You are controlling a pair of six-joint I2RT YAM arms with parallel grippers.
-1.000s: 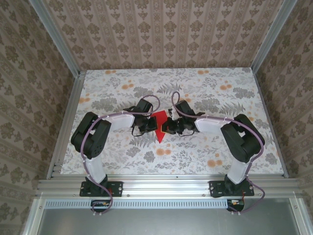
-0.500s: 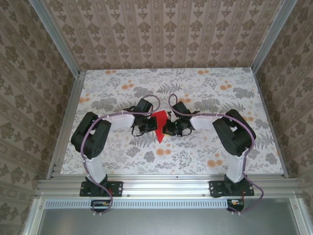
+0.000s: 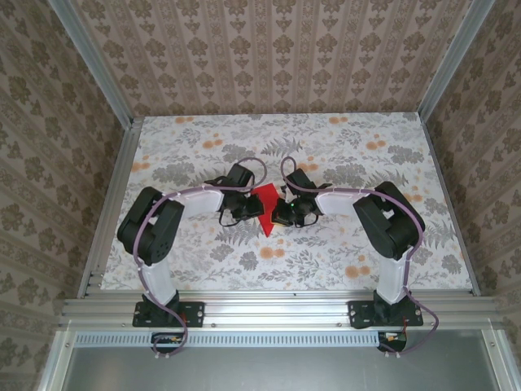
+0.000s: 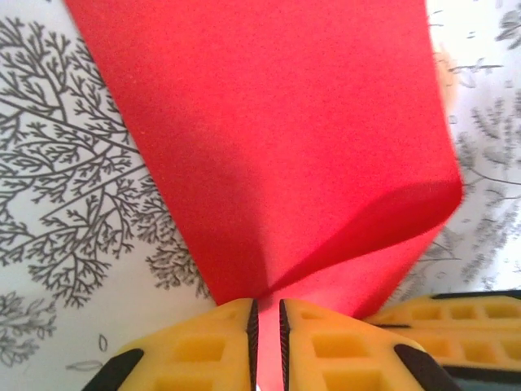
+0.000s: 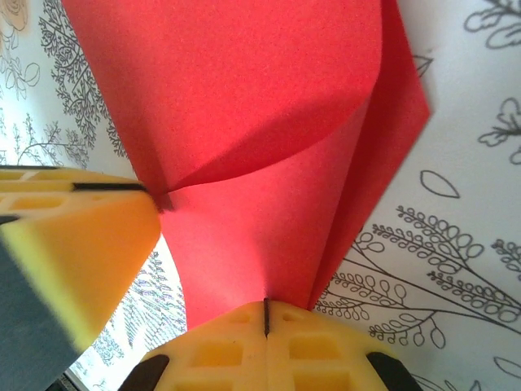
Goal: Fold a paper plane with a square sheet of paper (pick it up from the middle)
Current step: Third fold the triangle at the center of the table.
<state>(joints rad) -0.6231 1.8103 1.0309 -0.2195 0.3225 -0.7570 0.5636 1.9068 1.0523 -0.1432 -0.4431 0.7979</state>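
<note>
Right gripper [image 5: 266,305] is clamped shut on one edge of the red sheet of paper [image 5: 244,106], which curls away from its fingertips, part folded. Left gripper [image 4: 266,305] meets the sheet from the opposite side, jaws a thin slit apart with the paper's crease running into the slit; whether it grips I cannot tell. From above, the sheet sits between both grippers over the middle of the flowered tabletop [image 3: 342,147], its point toward the arm bases

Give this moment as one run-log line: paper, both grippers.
paper: partly folded | left gripper: narrow slit at paper edge, grip unclear | right gripper: shut on paper
</note>
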